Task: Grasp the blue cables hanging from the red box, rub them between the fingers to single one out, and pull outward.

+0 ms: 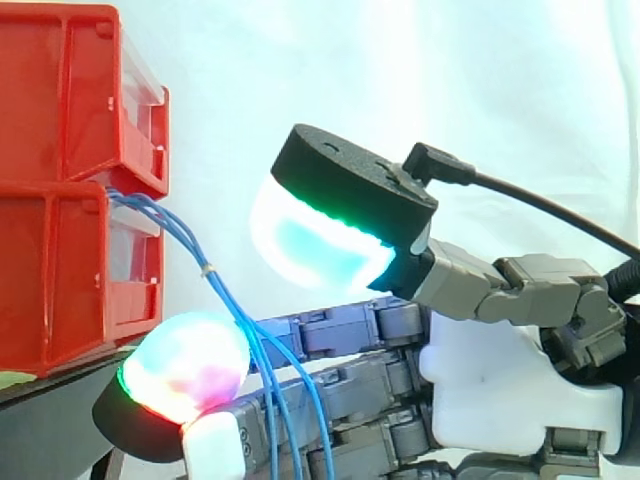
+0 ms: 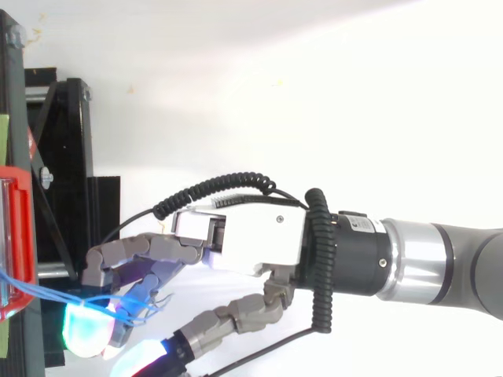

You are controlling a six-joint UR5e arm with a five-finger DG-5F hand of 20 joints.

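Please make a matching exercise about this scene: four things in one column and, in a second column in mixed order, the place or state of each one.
Column one:
1 blue cables
2 red bins
3 hand
4 black stand

Column two:
a stacked at the left of the side view
b under the bins
c hang from the bins' front, sloping down
d open, reaching in from the right

Pairs: 1-c; 2-a; 3-d; 4-b

Side view: stacked bins [image 1: 60,190] at frame left. Cables [image 1: 225,295] hang from their front down to lower centre, crossing in front of the hand [image 1: 510,380] at lower right.
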